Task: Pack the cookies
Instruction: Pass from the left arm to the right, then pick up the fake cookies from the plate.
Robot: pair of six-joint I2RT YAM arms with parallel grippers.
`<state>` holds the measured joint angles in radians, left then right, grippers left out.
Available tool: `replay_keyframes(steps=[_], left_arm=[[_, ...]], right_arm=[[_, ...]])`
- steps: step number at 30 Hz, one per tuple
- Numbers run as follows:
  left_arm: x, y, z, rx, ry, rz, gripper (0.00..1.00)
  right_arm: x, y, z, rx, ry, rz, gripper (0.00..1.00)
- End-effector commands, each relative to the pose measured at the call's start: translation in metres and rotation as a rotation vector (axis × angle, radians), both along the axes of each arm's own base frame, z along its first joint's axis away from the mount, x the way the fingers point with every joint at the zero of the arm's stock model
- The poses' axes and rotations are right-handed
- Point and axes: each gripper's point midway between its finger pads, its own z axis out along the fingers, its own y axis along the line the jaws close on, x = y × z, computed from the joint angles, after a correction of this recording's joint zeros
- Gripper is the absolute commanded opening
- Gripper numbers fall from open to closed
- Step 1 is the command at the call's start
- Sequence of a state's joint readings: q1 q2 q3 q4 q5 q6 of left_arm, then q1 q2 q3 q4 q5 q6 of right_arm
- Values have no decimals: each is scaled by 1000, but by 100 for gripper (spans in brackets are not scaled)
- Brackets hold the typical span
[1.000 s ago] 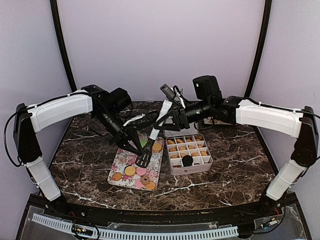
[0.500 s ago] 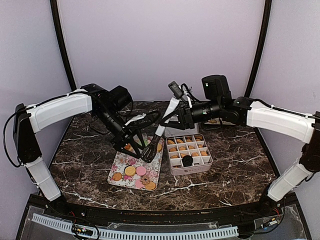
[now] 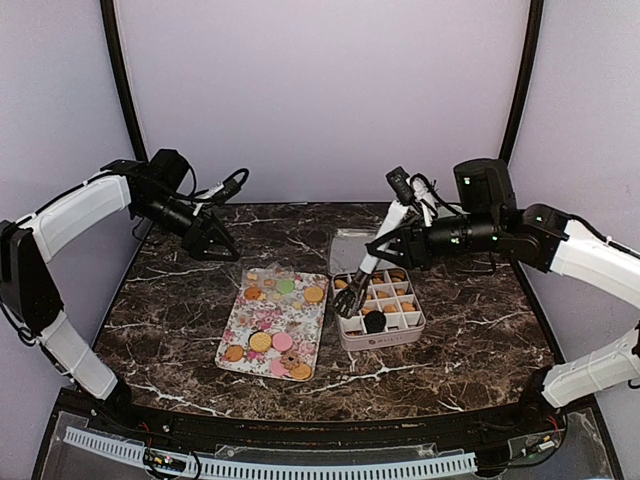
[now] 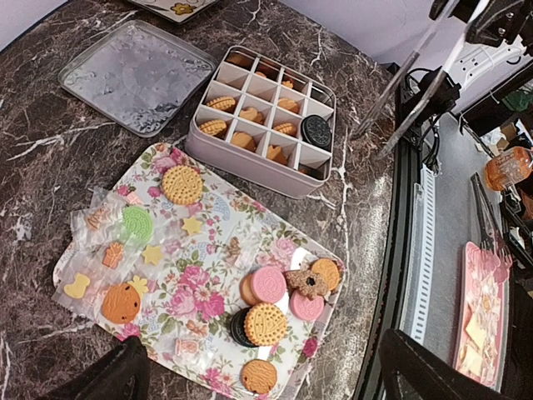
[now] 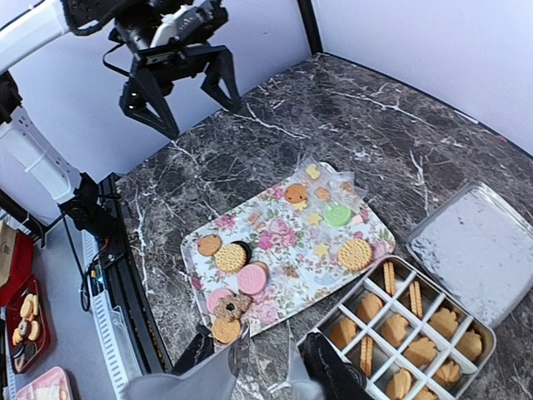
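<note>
Loose cookies [image 3: 260,342] lie on a floral tray [image 3: 250,310] left of centre: tan, pink [image 4: 268,283], green [image 4: 137,223] and dark ones, some in clear wrappers. More cookies [image 3: 360,297] fill a divided pink box [image 3: 385,340], with one dark round one [image 4: 316,131] in a front cell. My right gripper [image 3: 397,240] is shut on metal tongs [image 3: 365,272]. The tong tips [image 5: 246,337] stand apart with nothing between them, over the left side of the box. My left gripper [image 3: 215,245] hangs open and empty at the back left, away from the tray.
A clear plastic lid [image 3: 350,248] lies behind the box. Beyond the table's near edge run black rails [image 4: 404,217] and a pink tray of spare biscuits [image 4: 479,308]. Bare marble [image 3: 470,300] surrounds the tray and box.
My left gripper was shut beside the tong tips over the tray; it opened and pulled back to the far left. My right gripper carried the tongs rightward to the box's left edge.
</note>
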<state>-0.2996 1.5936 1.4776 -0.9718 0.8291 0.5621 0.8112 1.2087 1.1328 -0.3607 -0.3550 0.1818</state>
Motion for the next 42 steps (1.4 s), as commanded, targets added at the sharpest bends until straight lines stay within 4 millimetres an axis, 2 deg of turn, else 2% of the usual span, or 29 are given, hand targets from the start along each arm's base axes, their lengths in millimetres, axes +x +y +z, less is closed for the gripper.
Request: replay_keyframes(steps=[1, 5, 9, 14, 29, 33, 37, 40, 42], left_arm=[[-14, 2, 9, -34, -13, 11, 99], [-15, 3, 5, -36, 12, 12, 99], [-16, 1, 5, -47, 21, 7, 98], [-17, 1, 3, -46, 25, 4, 98], [-22, 2, -1, -48, 33, -8, 96], [-23, 2, -1, -51, 36, -10, 95], [-23, 3, 3, -61, 29, -7, 95], [-12, 13, 8, -100, 34, 40, 96], [-3, 24, 4, -98, 47, 83, 97]], right_arm=[[5, -26, -11, -66, -51, -110, 36], [7, -38, -25, -116, -47, -157, 36], [17, -51, -40, -166, -56, -244, 37], [26, -60, -40, -132, -77, -323, 37], [31, -55, -50, -66, -40, -328, 37], [29, -53, -39, -42, -51, -315, 37], [29, -48, -14, 8, -84, -294, 37], [30, -38, 4, 56, -98, -261, 37], [32, -28, 11, 80, -101, -236, 37]])
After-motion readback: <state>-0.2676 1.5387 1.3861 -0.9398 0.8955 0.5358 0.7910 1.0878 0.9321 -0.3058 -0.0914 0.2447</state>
